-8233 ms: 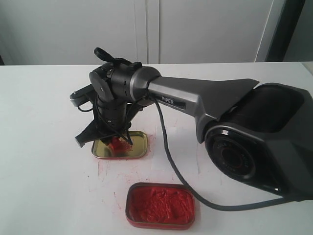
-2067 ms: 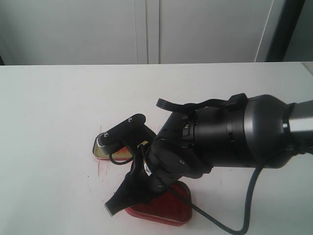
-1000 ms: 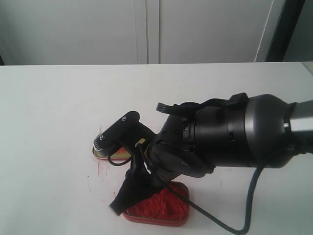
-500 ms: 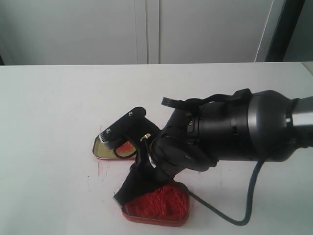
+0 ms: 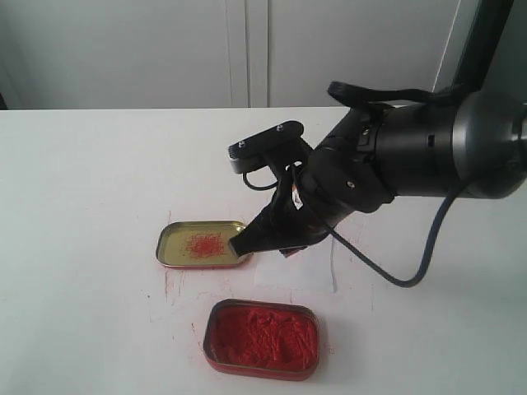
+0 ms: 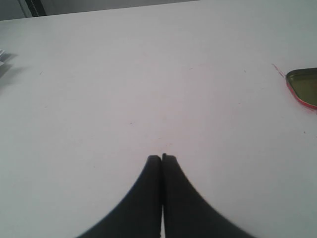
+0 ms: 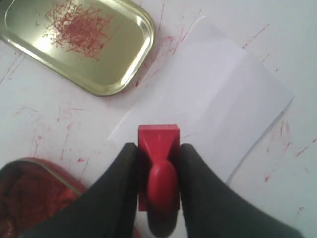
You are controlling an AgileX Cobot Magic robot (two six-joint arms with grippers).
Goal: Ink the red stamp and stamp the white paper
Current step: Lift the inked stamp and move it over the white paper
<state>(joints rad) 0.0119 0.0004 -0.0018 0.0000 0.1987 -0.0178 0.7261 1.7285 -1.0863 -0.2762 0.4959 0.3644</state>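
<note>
My right gripper [image 7: 157,153] is shut on the red stamp [image 7: 158,148], its two black fingers pressing the square base from both sides. It hangs over the near edge of the white paper [image 7: 213,99]. In the exterior view the right gripper [image 5: 276,239] sits above the paper [image 5: 300,271], between the gold tin lid [image 5: 203,244] and the arm; only a sliver of the stamp [image 5: 288,251] shows there. The tin of red ink paste [image 5: 262,337] lies in front. My left gripper [image 6: 161,157] is shut on nothing, over bare table.
The white table [image 5: 82,181] carries red ink smears around both tins [image 7: 64,119]. The gold lid [image 7: 79,42] has red scratches inside; its edge [image 6: 303,85] also shows in the left wrist view. A black cable [image 5: 420,263] hangs from the right arm.
The right gripper has lifted off the ink paste tin and moved back and to the right, carrying the stamp over the paper. The ink tin now shows in full, and the gold lid all but its right edge.
</note>
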